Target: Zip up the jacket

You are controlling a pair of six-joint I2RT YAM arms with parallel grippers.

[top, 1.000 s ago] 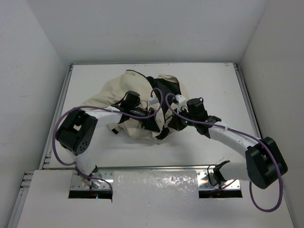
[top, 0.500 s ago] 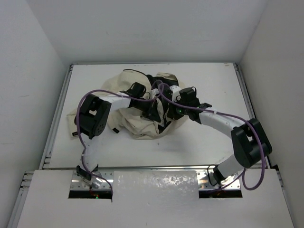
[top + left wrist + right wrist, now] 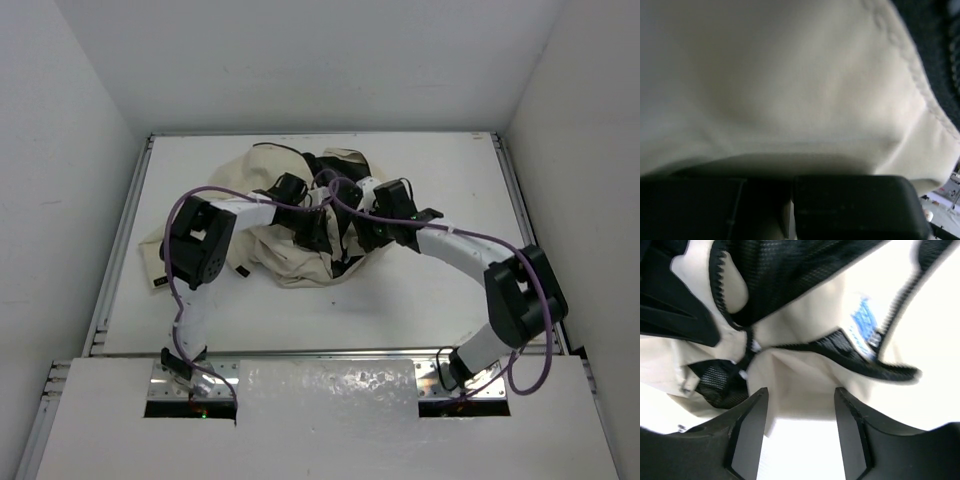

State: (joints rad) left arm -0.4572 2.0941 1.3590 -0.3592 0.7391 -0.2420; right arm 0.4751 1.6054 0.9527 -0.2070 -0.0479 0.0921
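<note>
The jacket (image 3: 285,240) lies crumpled in the middle of the table, cream outside with black lining showing. In the left wrist view cream jacket cloth (image 3: 790,85) fills the frame, and my left gripper (image 3: 791,181) is shut with a thin strip of that cloth pinched between its fingers. In the right wrist view my right gripper (image 3: 800,392) stands open just over a cream fold of the jacket (image 3: 800,375), with nothing held. The dark zipper teeth (image 3: 720,280) and a small slider (image 3: 747,347) lie just beyond its left finger. From above, both grippers meet at the jacket's front opening (image 3: 335,230).
White table (image 3: 430,290) inside white walls, with metal rails along both sides (image 3: 120,250). A white and blue label (image 3: 865,320) is sewn on the lining. My left arm's elbow (image 3: 200,240) stands over the jacket's left part, and purple cables loop above both arms.
My right gripper has opened and let go of what it pinched. Both arms have pushed farther up the table, and the jacket has bunched up with them.
</note>
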